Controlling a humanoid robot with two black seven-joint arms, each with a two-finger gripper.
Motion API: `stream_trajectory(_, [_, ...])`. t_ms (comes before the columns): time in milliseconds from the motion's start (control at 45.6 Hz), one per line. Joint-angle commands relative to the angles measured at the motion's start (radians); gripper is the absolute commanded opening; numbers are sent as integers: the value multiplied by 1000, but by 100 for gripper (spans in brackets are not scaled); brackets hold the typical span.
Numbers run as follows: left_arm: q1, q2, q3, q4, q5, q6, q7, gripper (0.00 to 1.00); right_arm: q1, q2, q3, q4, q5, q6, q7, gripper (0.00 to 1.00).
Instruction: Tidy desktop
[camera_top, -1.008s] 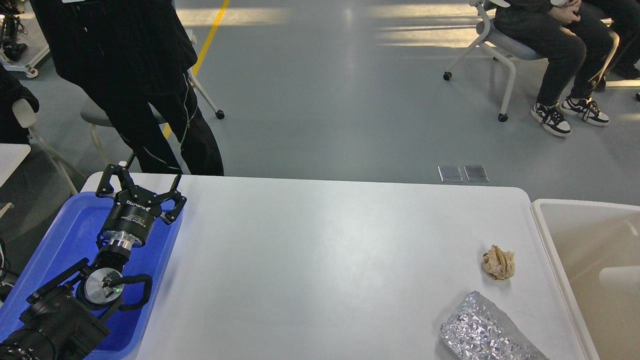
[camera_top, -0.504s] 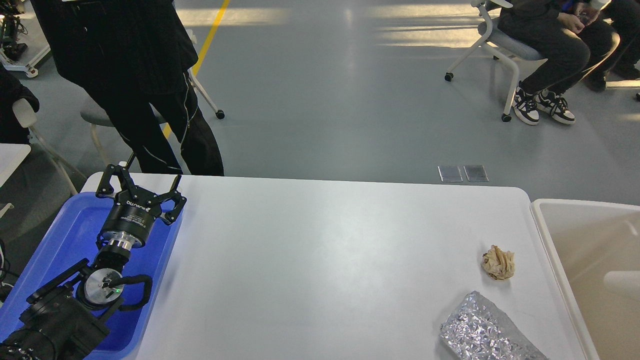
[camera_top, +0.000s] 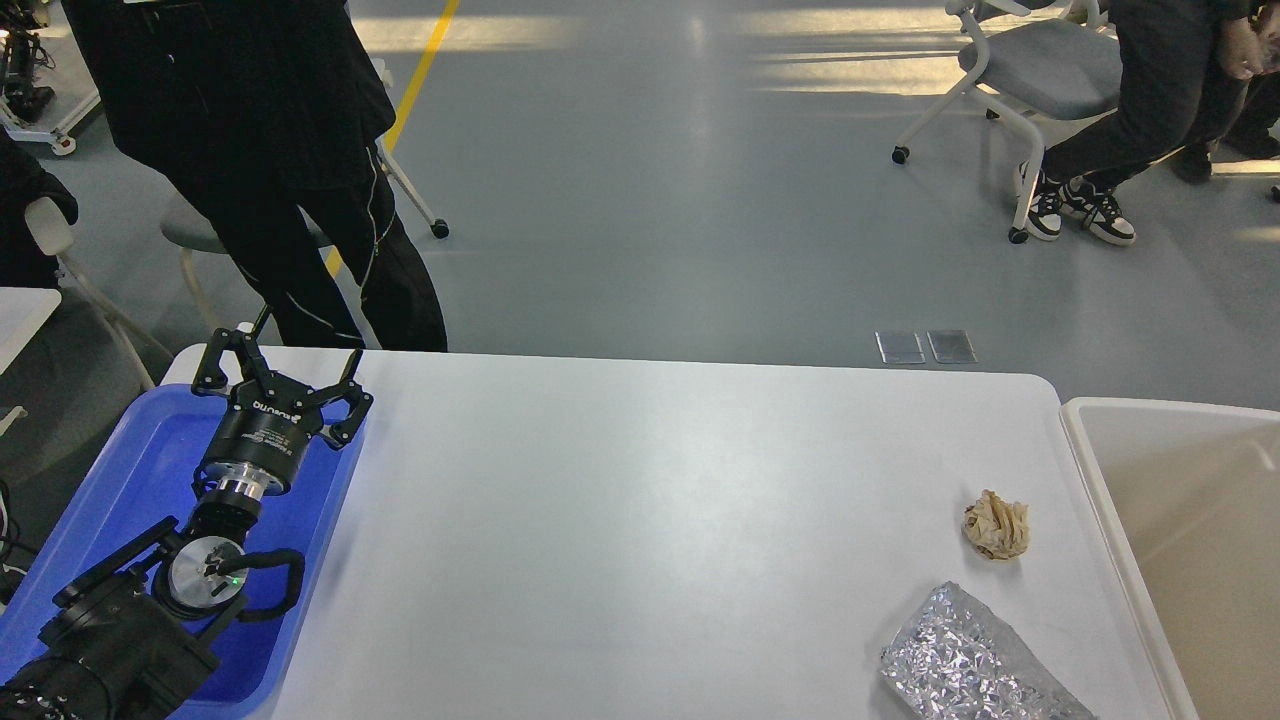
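The desktop (camera_top: 650, 500) is a wide white tabletop with rounded corners. A crumpled beige paper ball (camera_top: 997, 526) lies on it near the right edge. A crinkled silver foil packet (camera_top: 970, 665) lies in front of the ball, at the front right. My left gripper (camera_top: 284, 370) is open and empty, held over the far end of the blue tray (camera_top: 150, 470) at the left, far from both pieces. My right gripper is out of view.
A beige-white bin (camera_top: 1180, 520) stands against the table's right edge. A person in black (camera_top: 280, 150) stands just behind the far left corner. Wheeled chairs (camera_top: 1040, 70) and another person are on the floor at the back right.
My left arm has not moved. A pale shape seen inside the bin at the right edge is gone from view. The seated person at the back right has stood up.
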Motion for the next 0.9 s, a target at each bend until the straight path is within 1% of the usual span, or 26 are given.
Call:
stream_trajectory(0, [-1,0,0,0,2,0,0,100,22,-2,-4,0,2,-16,1,100])
stream_trajectory(263, [-1,0,0,0,2,0,0,100,34,44,-21,-4,0,-31,2,100])
stream_trajectory(351, [1,0,0,0,2,0,0,100,53,45,-21,-7,0,-22,7,100])
stream_trajectory(395, [1,0,0,0,2,0,0,100,62,39,-15,0,2,5,12,100])
stream_trajectory(438, [1,0,0,0,2,0,0,100,62,28,4,3,6,56,24,100])
stream_trajectory(526, [1,0,0,0,2,0,0,100,64,-27,59,2,46,200,96,100])
stream_trajectory(592, [1,0,0,0,2,0,0,100,74,-67,139,8,94,286,133,100])
stream_trajectory(702, [-1,0,0,0,2,0,0,100,100,-104,234,34,106,406,147,100])
stream_trajectory(789, [1,0,0,0,2,0,0,100,116,-119,278,51,106,459,147,100])
stream_trajectory(877, [-1,0,0,0,2,0,0,100,116,-128,332,132,106,512,147,100])
